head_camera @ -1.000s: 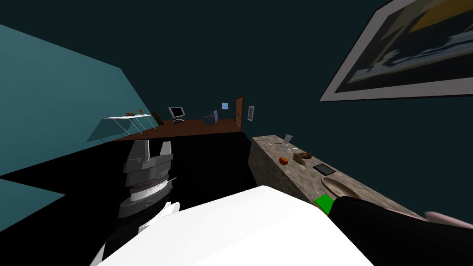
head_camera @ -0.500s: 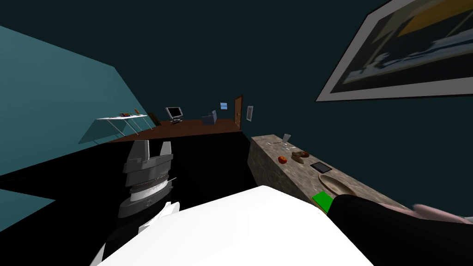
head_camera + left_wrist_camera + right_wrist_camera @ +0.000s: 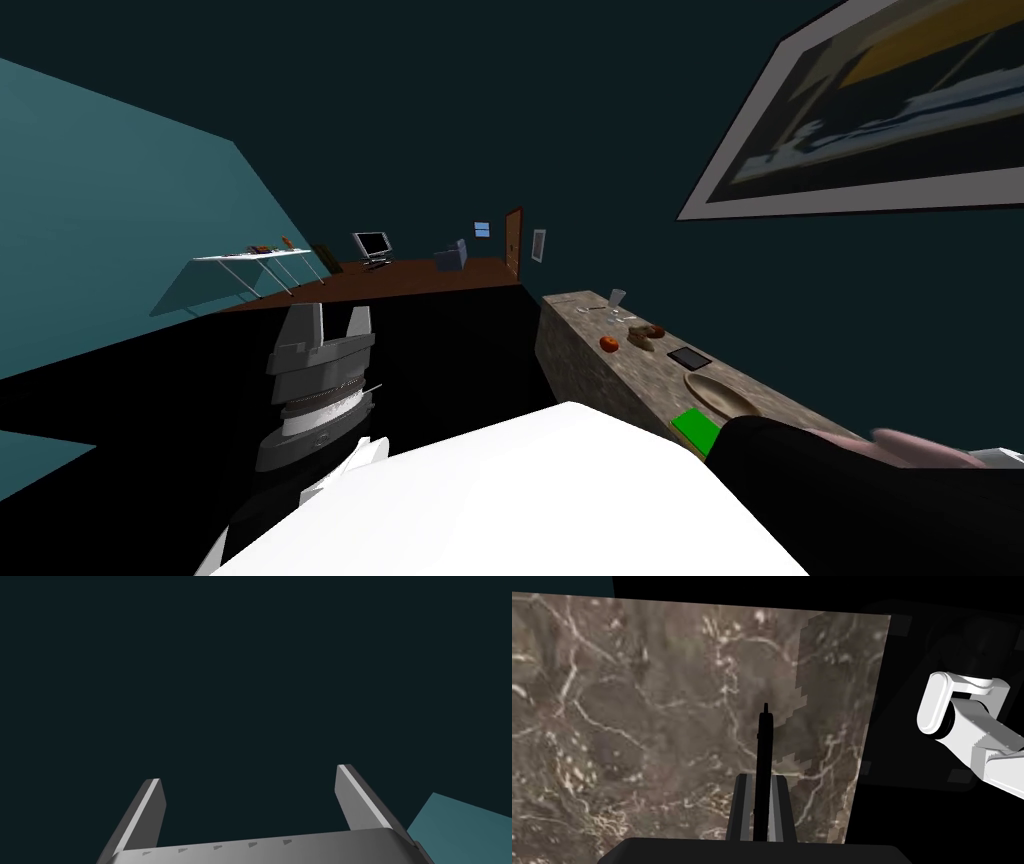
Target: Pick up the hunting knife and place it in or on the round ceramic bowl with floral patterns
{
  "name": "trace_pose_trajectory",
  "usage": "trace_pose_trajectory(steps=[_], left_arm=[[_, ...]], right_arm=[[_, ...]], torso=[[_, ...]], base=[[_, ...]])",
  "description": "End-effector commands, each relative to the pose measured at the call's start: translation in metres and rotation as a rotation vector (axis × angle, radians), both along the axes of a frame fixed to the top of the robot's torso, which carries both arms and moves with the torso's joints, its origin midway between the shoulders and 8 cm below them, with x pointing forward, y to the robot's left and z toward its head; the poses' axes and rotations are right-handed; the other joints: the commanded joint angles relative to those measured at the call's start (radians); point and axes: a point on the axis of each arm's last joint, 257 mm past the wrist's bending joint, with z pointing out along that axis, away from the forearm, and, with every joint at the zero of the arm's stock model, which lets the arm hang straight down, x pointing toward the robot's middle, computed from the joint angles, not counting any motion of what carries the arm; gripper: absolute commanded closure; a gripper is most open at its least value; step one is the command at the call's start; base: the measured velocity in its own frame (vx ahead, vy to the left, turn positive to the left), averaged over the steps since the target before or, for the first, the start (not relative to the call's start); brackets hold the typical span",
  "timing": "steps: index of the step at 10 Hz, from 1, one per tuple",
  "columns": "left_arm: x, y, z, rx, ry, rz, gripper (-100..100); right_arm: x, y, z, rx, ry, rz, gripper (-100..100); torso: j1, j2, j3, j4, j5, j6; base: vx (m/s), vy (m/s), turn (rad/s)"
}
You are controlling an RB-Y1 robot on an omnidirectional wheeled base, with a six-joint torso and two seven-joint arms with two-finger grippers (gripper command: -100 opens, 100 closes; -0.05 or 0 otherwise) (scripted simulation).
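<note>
- Right wrist view: the right gripper (image 3: pixel 760 776) has its two fingers (image 3: pixel 741 801) drawn close together, clamped on the hunting knife (image 3: pixel 764 736). The knife is a thin black object seen edge-on. It stands straight out from between the fingers and ends in a small tip.
- Behind the knife lies the brown, white-veined stone top of the counter (image 3: pixel 637 716). I cannot tell whether the knife tip touches it. A black area lies past the counter's edge.
- In the head view the counter runs from the middle of the frame towards the lower right, along a dark wall.
- The bowl (image 3: pixel 722 394) sits on the counter in the lower right of the frame. It is a shallow, round, tan dish, and no pattern can be made out on it.
- The bowl lies between a dark flat tablet (image 3: pixel 689 357) on its far side and a bright green block (image 3: pixel 697 431) just beside it at the near end.
- Further along the counter, right of centre, are a red round fruit (image 3: pixel 609 343) and a brown lumpy piece of food (image 3: pixel 646 334). A clear glass (image 3: pixel 617 298) stands near the far end.
- The left gripper (image 3: pixel 322 325) is left of centre in the head view, over a black area and well apart from the counter. Its fingers point up, spread wide, with nothing between them. The left wrist view shows the same wide gap.
- A large framed picture (image 3: pixel 870 120) hangs in the upper right of the frame.
- Far off, upper left of centre, are a glass-topped table (image 3: pixel 250 262), a monitor (image 3: pixel 372 243) and a brown door (image 3: pixel 513 240).
</note>
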Motion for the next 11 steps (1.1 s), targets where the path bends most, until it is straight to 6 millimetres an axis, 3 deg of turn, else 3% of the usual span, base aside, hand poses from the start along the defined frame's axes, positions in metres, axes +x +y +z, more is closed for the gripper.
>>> trace_pose_trajectory(steps=[1,4,5,6,11], left_arm=[[0.000,0.000,0.000,0.000,0.000,0.000,0],[0.000,0.000,0.000,0.000,0.000,0.000,0],[0.000,0.000,0.000,0.000,0.000,0.000,0],[0.000,0.000,0.000,0.000,0.000,0.000,0],[0.000,0.000,0.000,0.000,0.000,0.000,0]], right_arm=[[-0.002,-0.001,0.004,-0.001,0.004,0.000,100],[0.005,-0.006,0.009,-0.009,0.001,0.006,100],[0.005,-0.007,0.010,-0.009,0.001,0.007,0],[0.011,-0.012,0.019,-0.012,0.005,0.011,100],[0.032,-0.029,0.050,-0.023,0.017,0.026,100]], torso=[[0.000,0.000,0.000,0.000,0.000,0.000],[0.000,0.000,0.000,0.000,0.000,0.001],[0.000,0.000,0.000,0.000,0.000,0.001],[0.000,0.000,0.000,0.000,0.000,0.001],[0.004,-0.007,-0.004,-0.001,0.001,-0.001]], base=[[0.000,0.011,-0.007],[-0.001,0.011,-0.035],[0.000,0.000,0.000],[0.022,0.048,-0.030],[0.070,0.056,-0.026]])
